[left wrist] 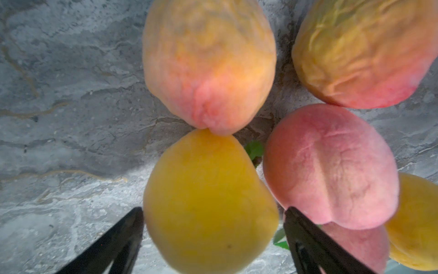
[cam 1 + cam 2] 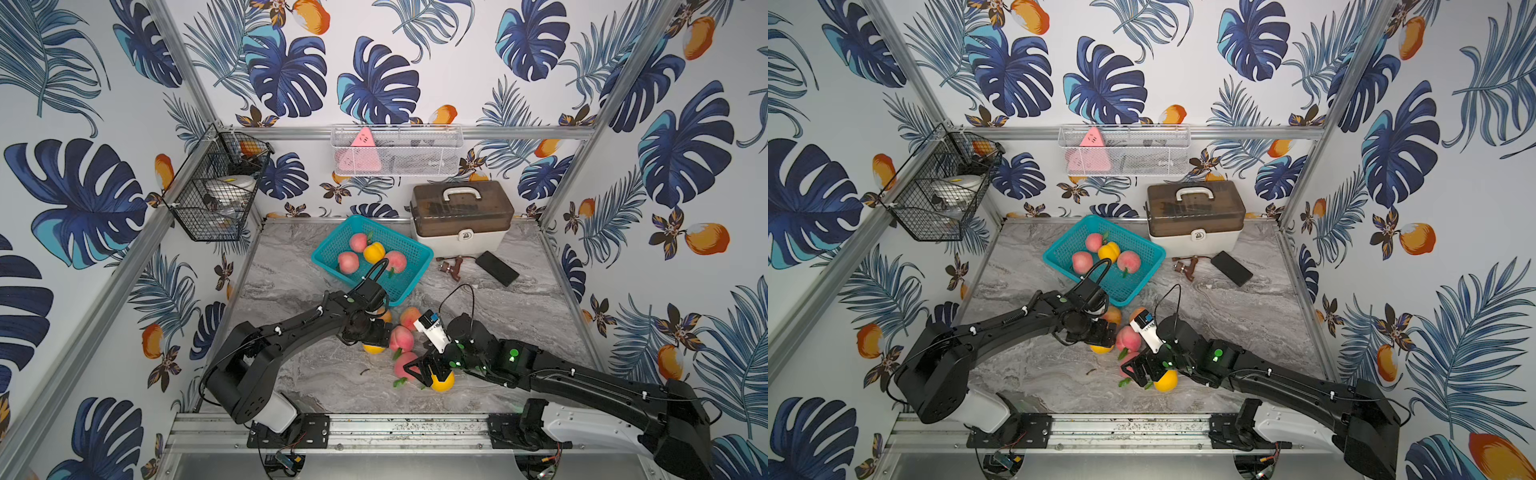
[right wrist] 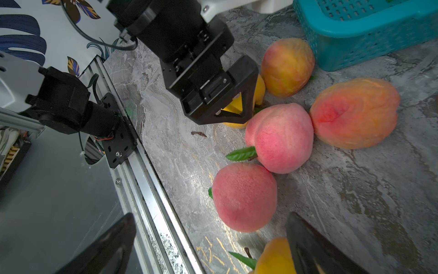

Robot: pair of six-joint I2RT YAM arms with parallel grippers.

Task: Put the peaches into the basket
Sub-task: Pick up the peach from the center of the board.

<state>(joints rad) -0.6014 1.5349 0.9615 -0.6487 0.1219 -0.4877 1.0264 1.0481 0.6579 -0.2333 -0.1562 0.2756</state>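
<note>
Left arm (image 2: 291, 330): You are holding it stretched from its base at the near left, elbow low, forearm angling in toward the middle.
Left wrist: It is bending downward, with its camera riding on top.
Left gripper (image 2: 374, 343): It is pointing straight down, its jaws standing apart and both black fingers (image 1: 128, 227) showing.
Right arm (image 2: 602, 376): You are keeping it low and long from the near right.
Right gripper (image 2: 430, 371): It is tilting down, its jaws spread wide.
Spacing: The two grippers are hanging near each other without touching.
</note>
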